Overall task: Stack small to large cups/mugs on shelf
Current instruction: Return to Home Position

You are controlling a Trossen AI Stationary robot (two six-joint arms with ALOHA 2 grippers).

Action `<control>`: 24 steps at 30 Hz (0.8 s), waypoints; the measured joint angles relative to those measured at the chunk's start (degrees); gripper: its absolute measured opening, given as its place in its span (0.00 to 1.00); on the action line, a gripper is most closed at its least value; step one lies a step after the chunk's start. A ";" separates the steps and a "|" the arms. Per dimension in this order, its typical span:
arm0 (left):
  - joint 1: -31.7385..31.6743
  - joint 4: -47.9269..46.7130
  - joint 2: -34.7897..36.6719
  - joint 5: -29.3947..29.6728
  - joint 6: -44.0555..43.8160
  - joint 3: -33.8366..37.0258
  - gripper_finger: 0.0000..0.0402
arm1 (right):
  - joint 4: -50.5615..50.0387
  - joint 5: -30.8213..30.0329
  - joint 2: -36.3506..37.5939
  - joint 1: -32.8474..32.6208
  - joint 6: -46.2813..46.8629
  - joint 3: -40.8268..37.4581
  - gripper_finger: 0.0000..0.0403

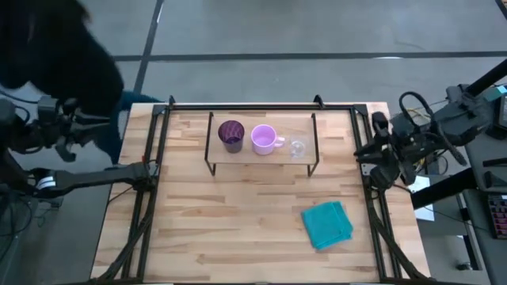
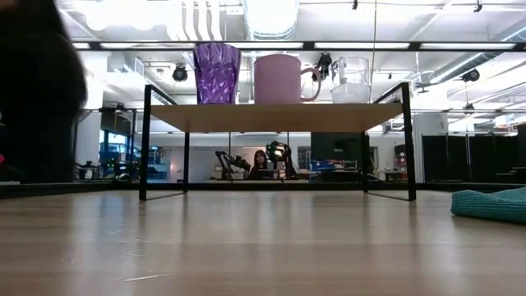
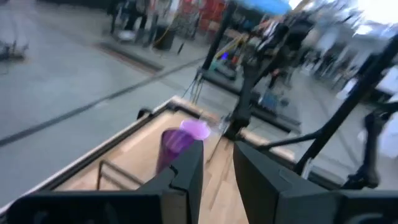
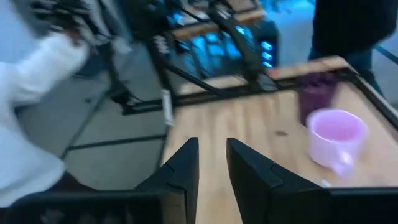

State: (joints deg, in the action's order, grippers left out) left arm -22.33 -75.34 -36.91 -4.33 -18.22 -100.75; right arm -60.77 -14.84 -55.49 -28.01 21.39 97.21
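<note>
Three vessels stand in a row on the shelf's light top board, each upright on its base. They are the dark purple tumbler, the pink mug and the tiny clear glass cup. The shelf rests on thin black legs near the table's far edge. My left gripper hovers beyond the table's left edge, slightly open and empty. My right gripper sits at the table's right edge, slightly open and empty.
A teal cloth lies on the table's near right part. Black frame rails run along the table's sides and far edge. A person's dark shape stands at the far left corner. Bare wood lies in front of the shelf.
</note>
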 joint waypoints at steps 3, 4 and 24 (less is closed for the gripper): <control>0.02 3.79 2.89 -0.57 -0.02 3.92 0.19 | 7.49 1.77 4.18 0.00 -0.81 -8.33 0.19; 0.02 4.34 3.58 -1.42 -0.14 5.63 0.19 | 9.41 1.79 5.40 0.00 -0.35 -11.00 0.19; 0.02 22.99 14.79 -7.97 -3.03 34.54 0.19 | 36.55 4.80 20.33 0.00 5.11 -44.89 0.19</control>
State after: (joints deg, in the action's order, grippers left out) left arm -22.31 -52.36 -22.11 -12.30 -21.25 -66.21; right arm -24.22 -10.04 -35.16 -28.01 26.50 52.32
